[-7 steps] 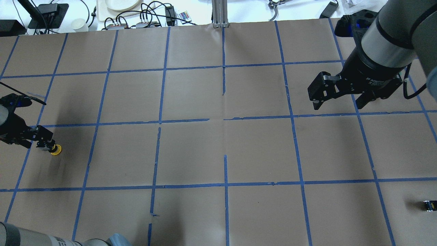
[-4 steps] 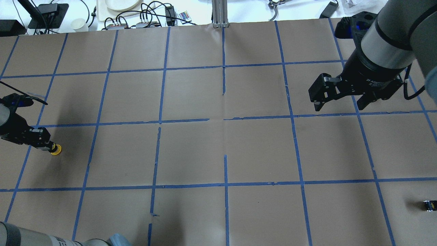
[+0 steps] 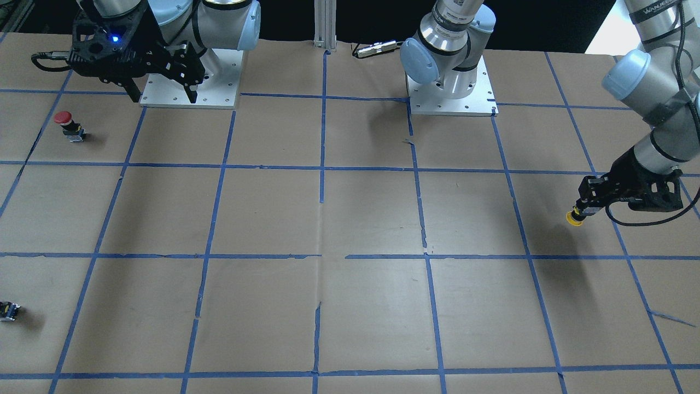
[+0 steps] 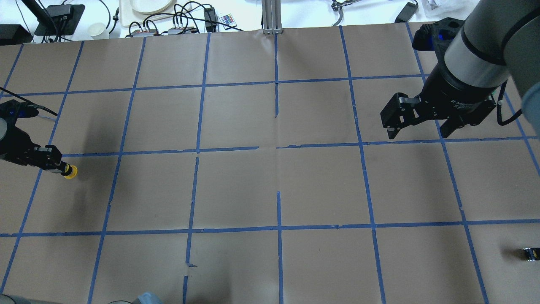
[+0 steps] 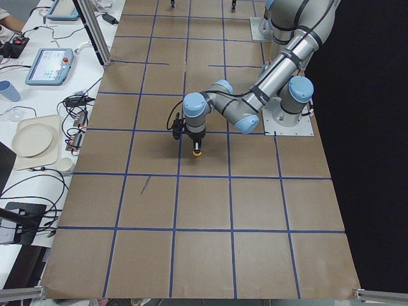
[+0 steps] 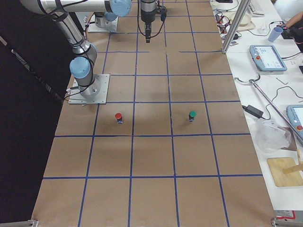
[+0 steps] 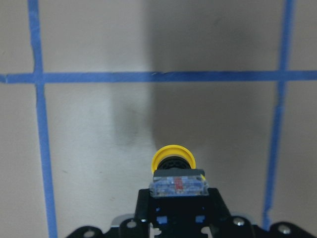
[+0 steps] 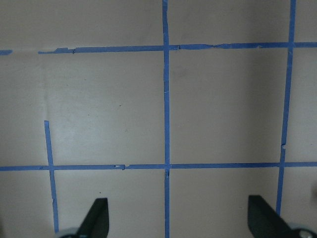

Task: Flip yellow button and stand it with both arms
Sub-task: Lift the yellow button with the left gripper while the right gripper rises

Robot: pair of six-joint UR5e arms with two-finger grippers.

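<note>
The yellow button [image 4: 70,172] is held by its grey-and-black body in my left gripper [image 4: 59,168], which is shut on it at the table's left edge. The yellow cap points away from the fingers, down toward the paper. It also shows in the left wrist view [image 7: 172,158], the front view [image 3: 573,218] and the left side view [image 5: 197,153]. The cap is clear of the table. My right gripper [image 4: 419,131] is open and empty, high over the far right of the table, far from the button. Its fingertips frame bare paper in the right wrist view [image 8: 179,218].
A red-capped button [image 3: 64,121] stands near the right arm's base plate [image 3: 188,82]. A green-capped button [image 6: 191,115] stands further out. A tiny black-and-yellow part [image 4: 530,253] lies at the right edge. Cables and dishes [image 4: 147,6] lie beyond the far edge.
My left gripper has closed on the yellow button and risen a little with it. The right gripper has barely shifted and stays open.
</note>
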